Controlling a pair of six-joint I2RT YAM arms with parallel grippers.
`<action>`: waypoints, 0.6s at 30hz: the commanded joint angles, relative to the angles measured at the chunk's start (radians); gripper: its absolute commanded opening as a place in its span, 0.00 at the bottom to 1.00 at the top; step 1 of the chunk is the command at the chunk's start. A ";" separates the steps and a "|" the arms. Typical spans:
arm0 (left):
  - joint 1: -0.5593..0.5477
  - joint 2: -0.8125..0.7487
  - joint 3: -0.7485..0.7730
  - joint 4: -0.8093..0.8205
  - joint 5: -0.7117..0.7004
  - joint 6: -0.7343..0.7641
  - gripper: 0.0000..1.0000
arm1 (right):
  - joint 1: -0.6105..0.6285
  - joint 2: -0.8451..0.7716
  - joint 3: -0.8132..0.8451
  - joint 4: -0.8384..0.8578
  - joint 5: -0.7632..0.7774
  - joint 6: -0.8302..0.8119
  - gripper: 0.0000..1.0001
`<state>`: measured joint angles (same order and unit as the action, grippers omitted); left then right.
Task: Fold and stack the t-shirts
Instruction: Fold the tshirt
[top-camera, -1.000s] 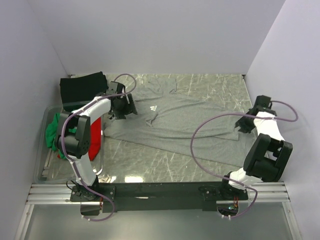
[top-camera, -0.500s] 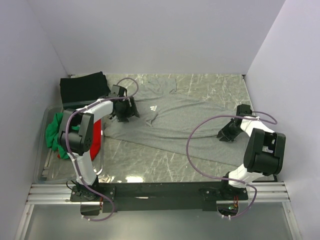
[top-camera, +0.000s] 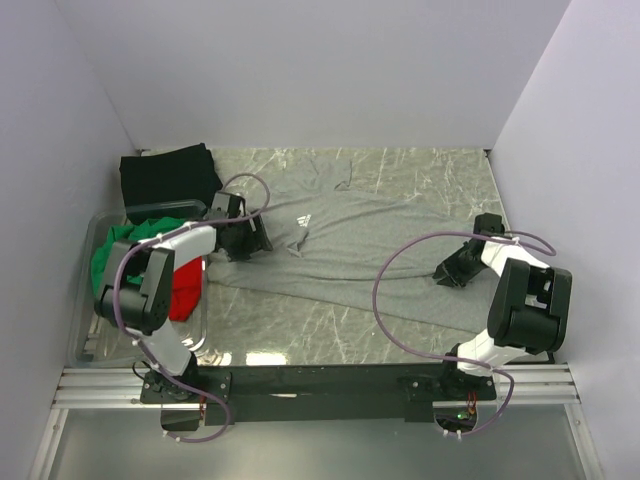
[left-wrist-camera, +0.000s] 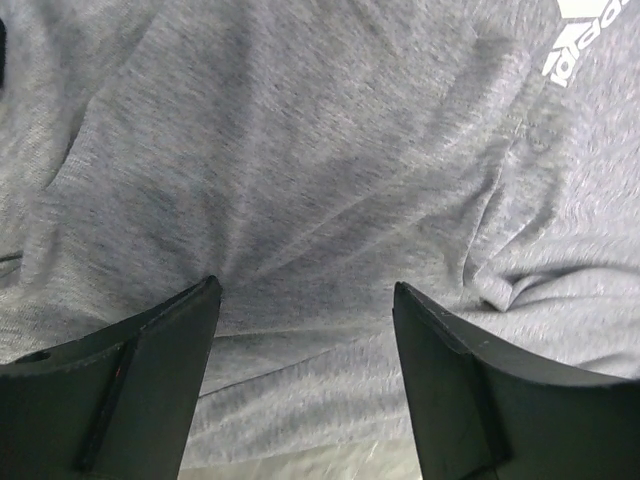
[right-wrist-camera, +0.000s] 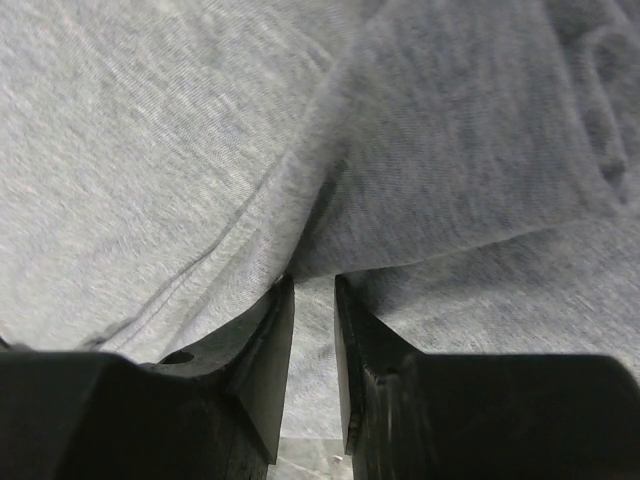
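Observation:
The heather-grey t-shirt (top-camera: 380, 235) lies spread and creased across the table, its white chest logo (top-camera: 303, 219) facing up. My left gripper (top-camera: 248, 243) is low over the shirt's left side. In the left wrist view it (left-wrist-camera: 305, 300) is wide open above the grey cloth (left-wrist-camera: 300, 150), with the logo (left-wrist-camera: 590, 40) at the top right. My right gripper (top-camera: 450, 272) is at the shirt's right edge. In the right wrist view it (right-wrist-camera: 313, 285) is nearly closed, its fingertips apart at a raised fold of grey cloth (right-wrist-camera: 150, 150). A folded black shirt (top-camera: 165, 180) lies at the back left.
A clear bin (top-camera: 85, 330) at the left edge holds the green shirt (top-camera: 120, 250) and the red shirt (top-camera: 185, 290). White walls close in the back and both sides. Bare marbled table (top-camera: 300, 325) lies in front of the grey shirt.
My left gripper moved nearer along the shirt's left side, and the cloth there shifted with it. My right gripper moved inward from the right wall onto the shirt's edge, then stayed.

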<state>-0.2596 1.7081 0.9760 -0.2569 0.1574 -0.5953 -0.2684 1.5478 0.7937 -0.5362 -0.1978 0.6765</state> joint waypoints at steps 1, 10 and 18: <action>-0.004 -0.046 -0.097 -0.097 -0.032 0.006 0.77 | -0.026 0.025 -0.070 -0.084 0.156 -0.012 0.31; -0.007 -0.205 -0.232 -0.130 0.028 0.008 0.77 | -0.101 -0.012 -0.080 -0.107 0.196 -0.049 0.31; -0.065 -0.292 -0.307 -0.151 0.051 -0.001 0.78 | -0.114 -0.028 -0.088 -0.126 0.209 -0.046 0.31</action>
<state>-0.2916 1.4273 0.7006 -0.3096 0.2108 -0.5957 -0.3580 1.5040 0.7647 -0.5861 -0.1566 0.6716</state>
